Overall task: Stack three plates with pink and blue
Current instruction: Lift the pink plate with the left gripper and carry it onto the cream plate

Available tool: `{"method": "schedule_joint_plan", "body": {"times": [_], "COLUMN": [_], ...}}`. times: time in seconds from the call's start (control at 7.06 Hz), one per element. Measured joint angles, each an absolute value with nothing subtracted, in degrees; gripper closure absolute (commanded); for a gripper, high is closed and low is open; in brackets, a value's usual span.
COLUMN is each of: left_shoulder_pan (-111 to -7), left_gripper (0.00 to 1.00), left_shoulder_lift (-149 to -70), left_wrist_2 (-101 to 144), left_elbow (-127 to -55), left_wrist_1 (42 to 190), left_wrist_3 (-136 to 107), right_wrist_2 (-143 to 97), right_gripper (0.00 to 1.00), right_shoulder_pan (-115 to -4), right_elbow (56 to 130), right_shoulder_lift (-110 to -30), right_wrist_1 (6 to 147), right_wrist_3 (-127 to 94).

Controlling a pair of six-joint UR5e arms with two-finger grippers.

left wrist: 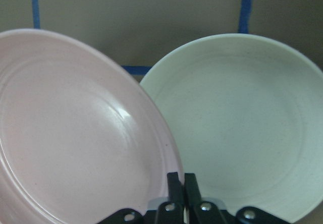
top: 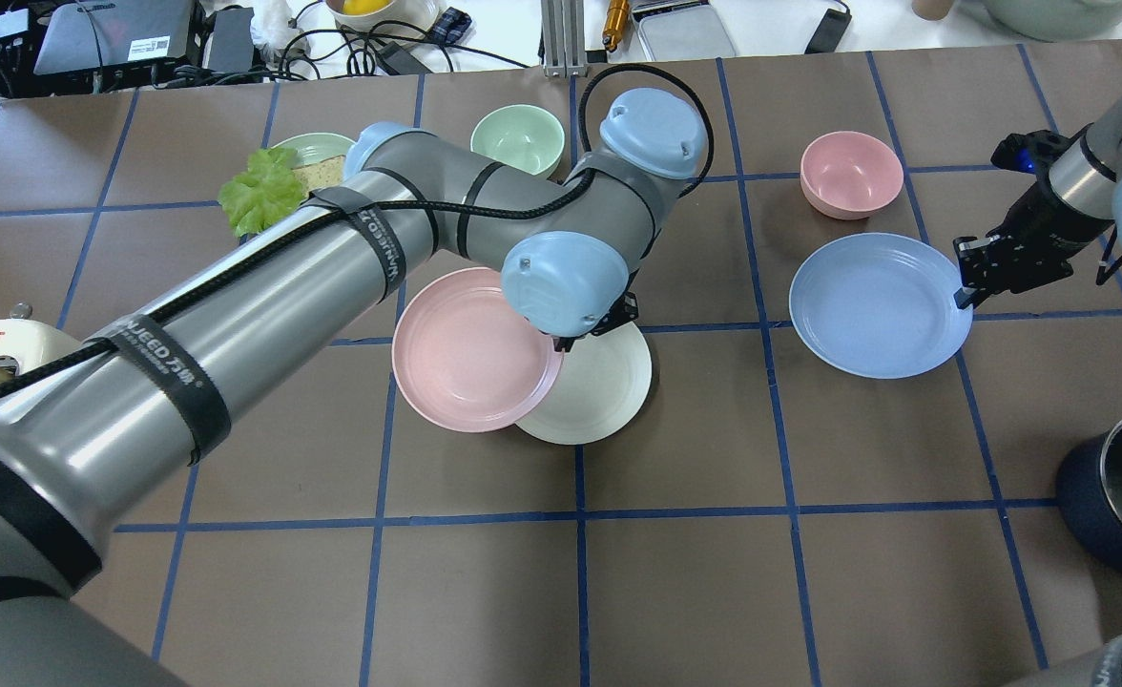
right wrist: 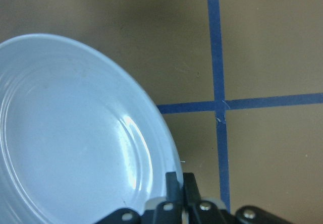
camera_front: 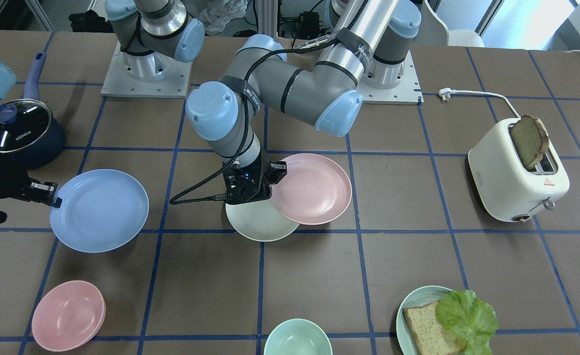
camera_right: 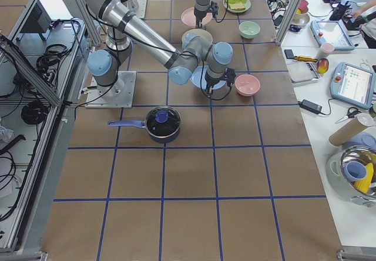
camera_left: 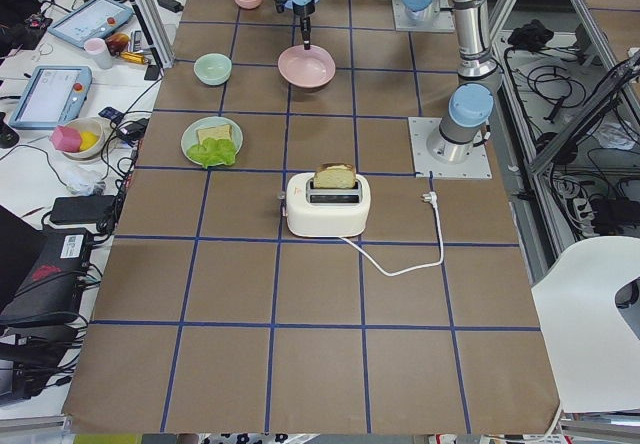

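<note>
My left gripper (camera_front: 271,183) is shut on the rim of the pale pink plate (camera_front: 314,190), which overlaps the edge of the cream-white plate (camera_front: 260,224) at mid-table. The left wrist view shows the closed fingers (left wrist: 175,183) pinching the pink plate's (left wrist: 75,133) rim, with the cream plate (left wrist: 242,128) partly under it. My right gripper (camera_front: 52,197) is shut on the rim of the pale blue plate (camera_front: 100,209). The right wrist view shows the same hold (right wrist: 180,181) on the blue plate (right wrist: 70,133). From overhead the blue plate (top: 876,305) lies apart, to the right of the other two.
A pink bowl (camera_front: 68,315) and a teal bowl (camera_front: 297,337) stand at the far edge. A teal plate (camera_front: 408,305) bears bread and lettuce. A white toaster (camera_front: 517,172) with a bread slice is on my left. A dark lidded pot (camera_front: 18,130) is by my right arm.
</note>
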State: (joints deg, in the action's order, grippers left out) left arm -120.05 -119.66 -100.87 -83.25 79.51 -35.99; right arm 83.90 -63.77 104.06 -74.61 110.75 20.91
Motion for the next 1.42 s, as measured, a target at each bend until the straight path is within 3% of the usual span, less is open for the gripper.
{"method": "schedule_joint_plan", "body": {"times": [0.85,1.42], "left_shoulder_pan": [-124.75,-124.38], "left_gripper": [1.00,1.00], "left_shoulder_lift": [-130.85,-132.78], "left_wrist_2": [-99.58,-99.70], "left_elbow": [-69.09,-67.16], "left_wrist_1": [85.96,87.94], "left_wrist_3": [-44.65,-43.94], "right_wrist_2": [83.78,83.87], "right_gripper": [1.00,1.00], "right_shoulder_pan": [-64.23,-64.33], "right_elbow": [104.12,104.21], "right_shoulder_lift": [-74.68,-74.48], "right_wrist_1": [111.12,110.99], "right_wrist_3": [20.83,20.81]}}
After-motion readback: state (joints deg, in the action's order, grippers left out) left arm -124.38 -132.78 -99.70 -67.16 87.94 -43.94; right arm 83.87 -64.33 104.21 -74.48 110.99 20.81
